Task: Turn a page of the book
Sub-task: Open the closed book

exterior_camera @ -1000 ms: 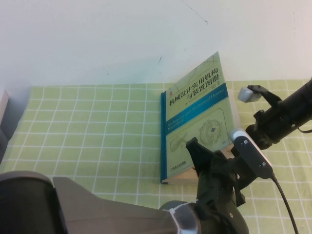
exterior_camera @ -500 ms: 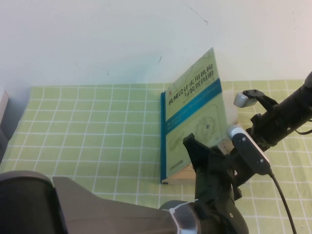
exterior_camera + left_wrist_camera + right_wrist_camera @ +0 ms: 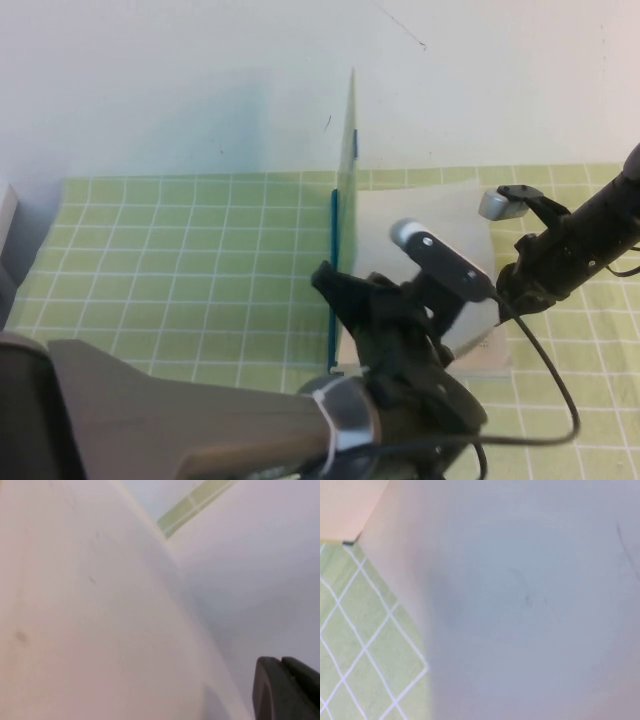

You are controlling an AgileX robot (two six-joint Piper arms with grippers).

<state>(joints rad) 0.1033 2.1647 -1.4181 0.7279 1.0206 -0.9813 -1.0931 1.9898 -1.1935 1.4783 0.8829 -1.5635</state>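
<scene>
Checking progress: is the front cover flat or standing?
Standing: the cover rises edge-on from the book, whose blank inside shows.

A green checked cloth with white grid lines covers the table, spreading out well beyond the pincer. Behind it rises a plain white wall, faintly scuffed. A pale object sits cut off at the cloth's left edge.

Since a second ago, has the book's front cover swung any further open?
Yes. The cover has swung up to about vertical over the teal spine, baring the white page.
</scene>
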